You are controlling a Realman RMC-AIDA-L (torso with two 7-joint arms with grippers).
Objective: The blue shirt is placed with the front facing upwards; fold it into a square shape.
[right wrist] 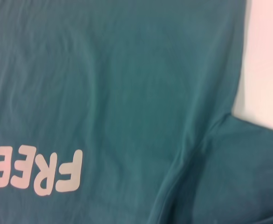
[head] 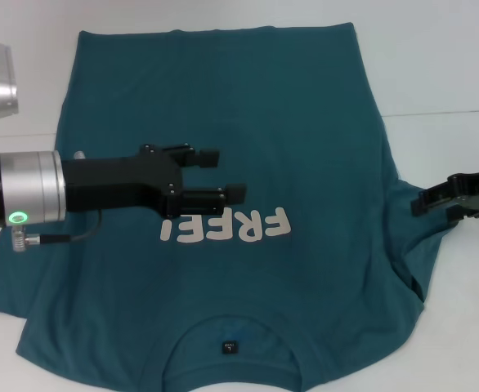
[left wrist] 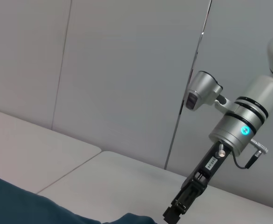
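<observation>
The blue shirt [head: 305, 139] lay flat, print up, beneath your left gripper [head: 227, 173], whose fingers stood apart, holding nothing. Your right gripper [head: 436, 204] sat at the sleeve edge, likely staging a fold; its fingers were open.

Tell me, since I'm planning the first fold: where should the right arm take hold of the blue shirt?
Probably the sleeve beside the right gripper, approached from the robot's right. The blue shirt lies flat, print up, so only edges offer a grip, and that sleeve is already bunched there. The left gripper hovers above the chest, fingers open.
</observation>
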